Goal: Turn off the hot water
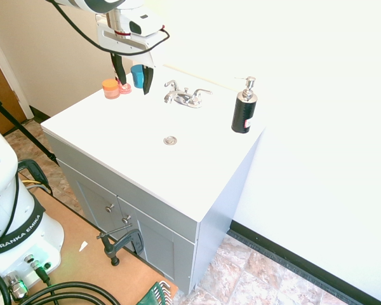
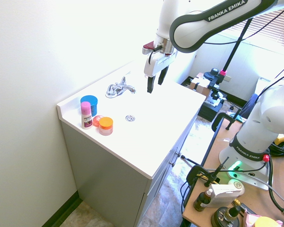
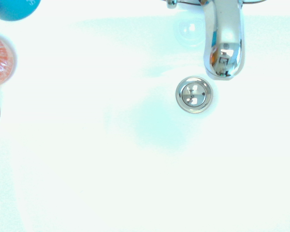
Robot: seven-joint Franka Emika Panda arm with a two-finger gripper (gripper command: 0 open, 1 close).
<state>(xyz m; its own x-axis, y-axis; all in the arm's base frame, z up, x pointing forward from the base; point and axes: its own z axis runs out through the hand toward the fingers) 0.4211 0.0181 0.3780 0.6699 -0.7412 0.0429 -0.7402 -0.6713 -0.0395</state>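
In the first exterior view, an orange jar [image 1: 110, 88] and a blue cup [image 1: 137, 74] are seen at the back left of the white sink top [image 1: 114, 136]. The gripper [image 1: 133, 79] is held above the basin with its fingers spread apart — nothing between them. Just right of it the chrome faucet [image 1: 185, 96] is set behind the drain [image 1: 170, 140], and a black soap dispenser [image 1: 244, 108] is placed further right.

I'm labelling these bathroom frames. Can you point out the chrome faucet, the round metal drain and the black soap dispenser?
Chrome two-handle faucet [image 1: 186, 96]: first exterior view, on the base between the handles.
Round metal sink drain [image 3: 194, 94]: wrist view, on the strainer's centre.
Black soap dispenser with silver pump [image 1: 244, 113]: first exterior view, on the bottle body.
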